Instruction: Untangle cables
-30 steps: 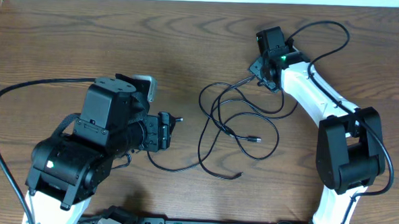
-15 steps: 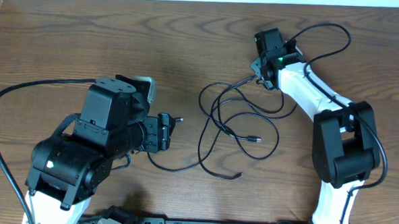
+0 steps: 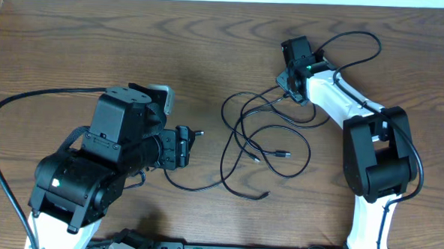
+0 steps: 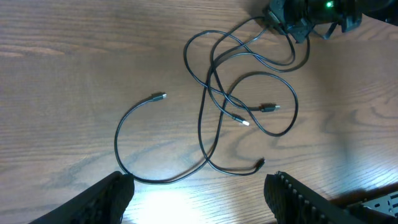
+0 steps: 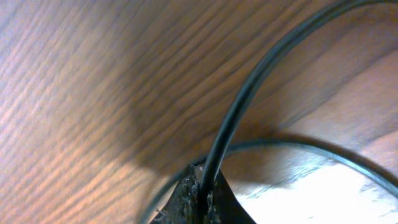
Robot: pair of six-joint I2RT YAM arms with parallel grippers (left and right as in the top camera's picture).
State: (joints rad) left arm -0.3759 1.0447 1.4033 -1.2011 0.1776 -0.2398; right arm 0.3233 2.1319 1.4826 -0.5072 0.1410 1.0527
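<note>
Cables [image 5: 239,106] in right tool [image 3: 285,87]

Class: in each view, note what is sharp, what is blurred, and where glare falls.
Overhead: even light, all sharp. Left wrist: thin black cables crisp, white glare on the brown wooden table at bottom. Right wrist: the cable in the right gripper looms close and blurred, glare lower right.
</note>
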